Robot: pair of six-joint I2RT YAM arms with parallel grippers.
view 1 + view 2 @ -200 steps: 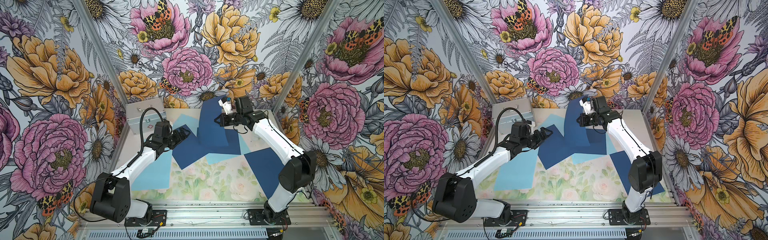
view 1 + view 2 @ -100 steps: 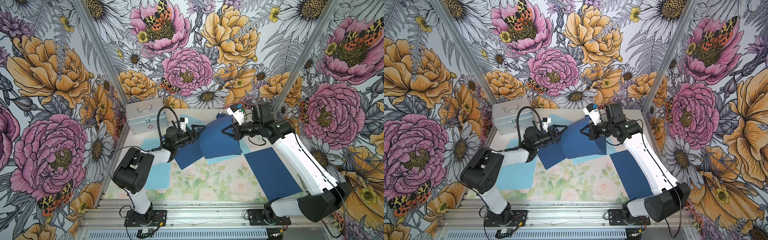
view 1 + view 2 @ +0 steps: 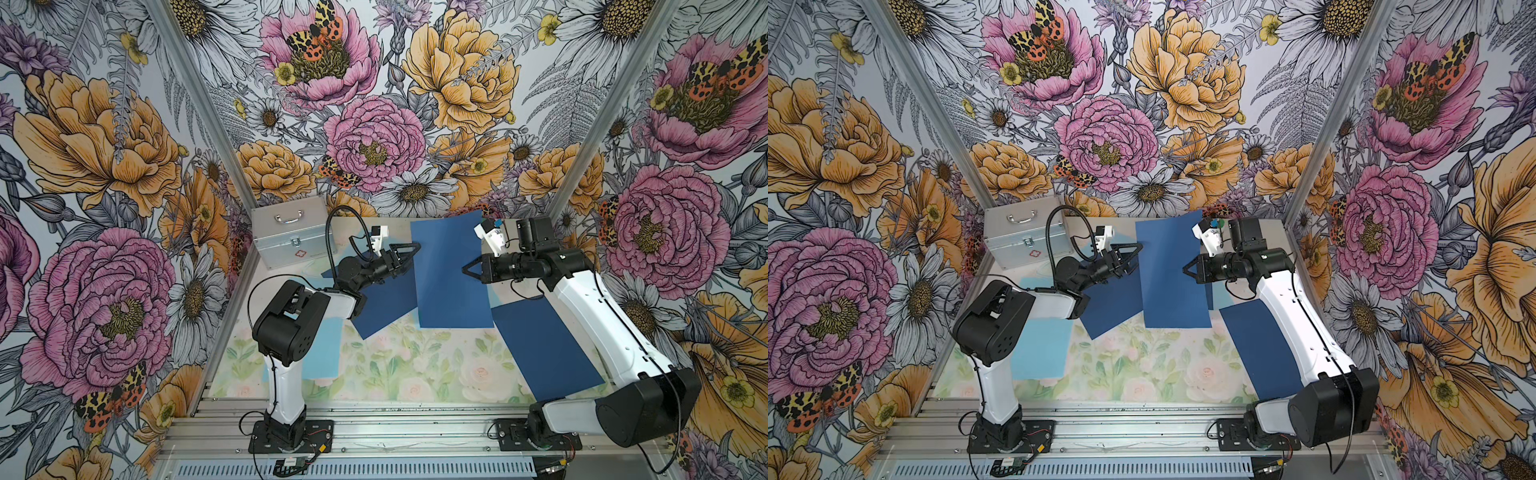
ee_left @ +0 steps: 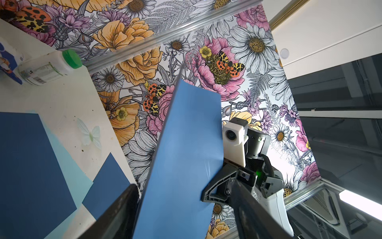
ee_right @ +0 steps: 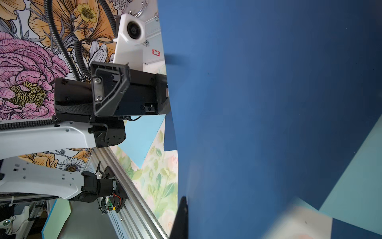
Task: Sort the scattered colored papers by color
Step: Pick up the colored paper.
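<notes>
A dark navy paper (image 3: 451, 270) (image 3: 1171, 270) hangs upright above the table's middle. My right gripper (image 3: 464, 269) (image 3: 1185, 269) is shut on its right edge; in the right wrist view the sheet (image 5: 268, 103) fills the frame beside one finger (image 5: 183, 215). My left gripper (image 3: 413, 255) (image 3: 1136, 255) straddles the left edge with open jaws, the sheet (image 4: 182, 155) standing between its fingers (image 4: 124, 207). Three more navy papers (image 3: 382, 307) (image 3: 544, 349) lie flat. A light blue paper (image 3: 320, 353) lies under the left arm, another (image 4: 68, 165) beneath the navy ones.
A silver case (image 3: 286, 241) stands at the back left corner. A white bottle with a green cap (image 4: 49, 68) and a blue-and-white packet (image 4: 8, 62) lie at the back right. An aluminium rail (image 3: 374, 415) runs along the front, and the walls close in the other three sides.
The right arm swung out to the right and kept the navy sheet up. The left arm drew back, brought its gripper to the sheet's left edge, and its jaws narrowed.
</notes>
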